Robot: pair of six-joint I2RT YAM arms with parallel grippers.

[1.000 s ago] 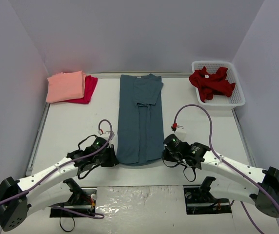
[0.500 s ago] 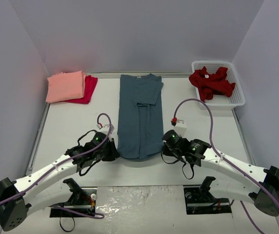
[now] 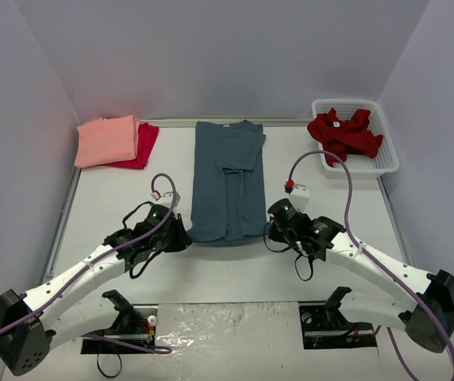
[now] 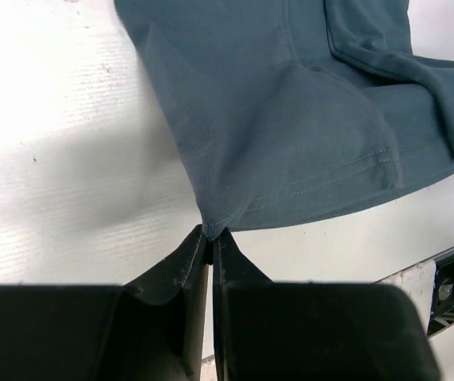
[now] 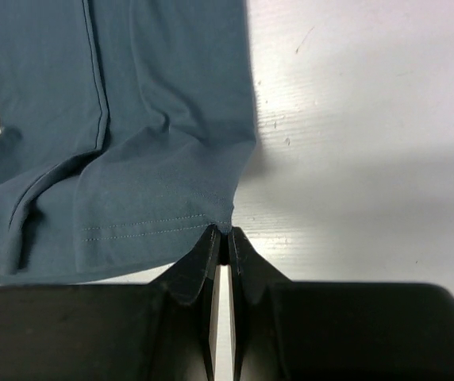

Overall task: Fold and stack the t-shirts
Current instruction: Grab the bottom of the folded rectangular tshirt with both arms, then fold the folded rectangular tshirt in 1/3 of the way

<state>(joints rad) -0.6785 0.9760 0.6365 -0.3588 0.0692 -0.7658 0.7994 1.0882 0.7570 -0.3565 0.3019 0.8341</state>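
Hem-first, the blue shirt (image 3: 228, 175) is folding farther toward 12 o'clock, the left tool (image 4: 211, 236) pinching its 7 o'clock corner and the right tool (image 5: 222, 235) its 5 o'clock corner, long axis running 6-to-12 along the table (image 3: 124, 202).

The work area is a white matte surface (image 3: 108, 198); the wrist views show fine scuffs and specks on it. A grey rail (image 3: 62, 222) borders its left and far edges. Three plain, pale lavender-grey walls enclose it: back wall (image 3: 227, 55), left wall (image 3: 13, 159), right wall (image 3: 441, 159). Lighting is even and diffuse. Shadows on the surface are soft-edged.
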